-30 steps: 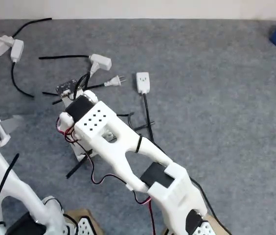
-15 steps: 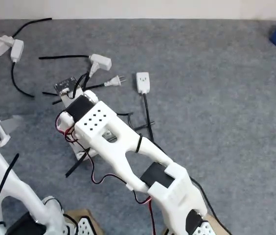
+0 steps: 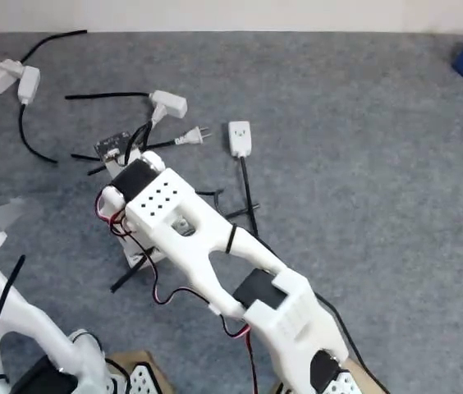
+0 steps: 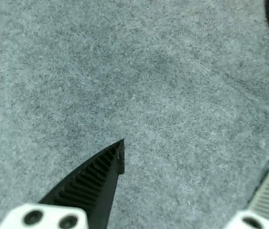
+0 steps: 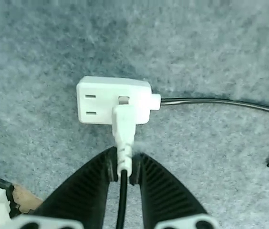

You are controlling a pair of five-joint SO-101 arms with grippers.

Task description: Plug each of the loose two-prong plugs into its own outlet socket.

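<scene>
Our right pincer (image 5: 123, 161) is clamped on the narrow tail of a white two-prong plug (image 5: 124, 125), whose head meets a white outlet socket (image 5: 107, 98). We cannot tell whether the prongs are fully home. We judge the plug to be light, hard, smooth moulded plastic, so it could twist between the pads. A grip further forward on its flat flanks would hold better than one on its black cord (image 5: 121, 200), which looks springy and may tug sideways. The socket block looks just as light and will probably slide on the grey tabletop (image 3: 363, 164) when pushed.

Seen from above, another loose plug (image 3: 190, 137) lies at about eleven o'clock from the middle, with thin bare prongs that would bend easily. A free socket (image 3: 240, 138) lies just beside it at twelve. Our left pincer (image 4: 199, 155) hangs spread wide over bare tabletop at nine o'clock.
</scene>
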